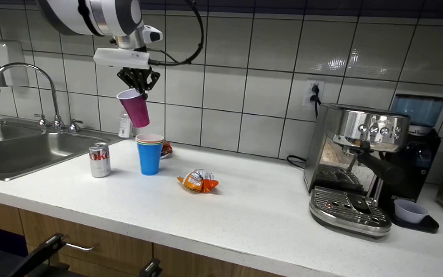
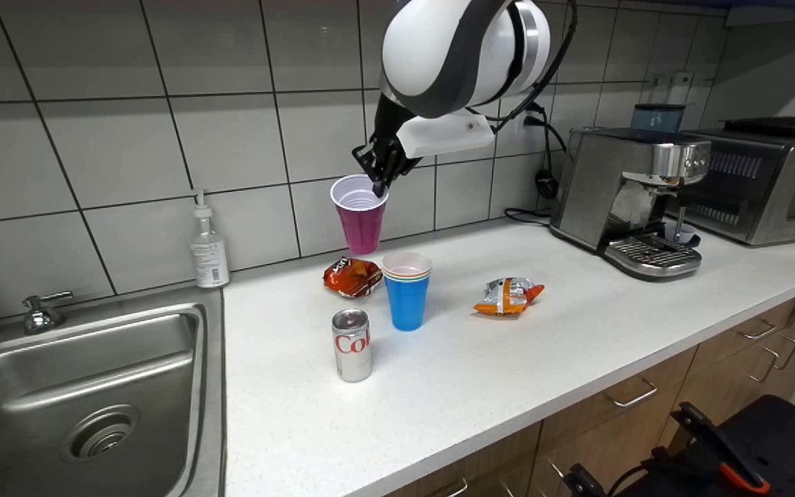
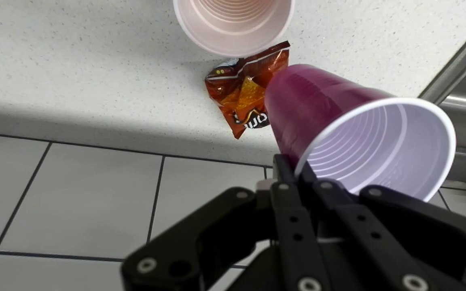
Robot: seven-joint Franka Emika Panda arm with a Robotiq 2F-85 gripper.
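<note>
The gripper (image 3: pixel 294 171) is pinched on the rim of a purple cup (image 2: pixel 361 219), tilted above the counter (image 2: pixel 508 386) near its back edge. Nearby, upright: a blue cup (image 2: pixel 407 304), further cups (image 2: pixel 407 265) nested inside; a Coke can (image 2: pixel 352 348) sits toward the sink (image 2: pixel 212 386).
</note>
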